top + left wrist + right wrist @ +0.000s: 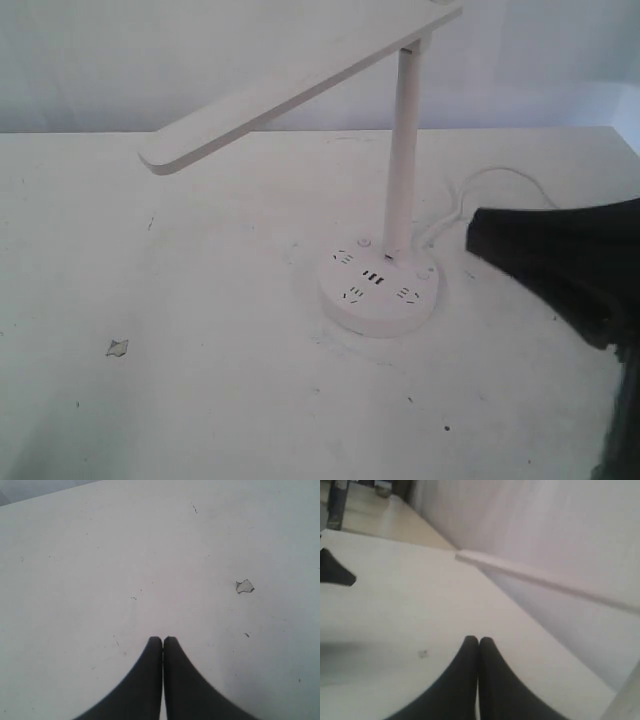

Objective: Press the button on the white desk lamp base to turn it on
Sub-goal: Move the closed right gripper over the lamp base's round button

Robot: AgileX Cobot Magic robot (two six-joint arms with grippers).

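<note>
The white desk lamp base [380, 293] is a thick round puck with outlet slots and three dark USB ports [374, 277], standing on the white table [200, 330]. Its slim stem [402, 150] rises to a long flat head [290, 85] that reaches left. In the exterior view my right gripper [472, 232] is a black wedge just right of the base, tip pointing at it but apart from it. The right wrist view shows this gripper [479, 640] shut and empty. My left gripper [163, 640] is shut and empty over bare table, out of the exterior view.
A white cord [485, 183] runs from the base toward the back right. A small chip mark [117, 347] [245, 586] lies on the table's left side. A pale wall stands behind the table's far edge [150, 132]. The right wrist view catches the lamp head [545, 577].
</note>
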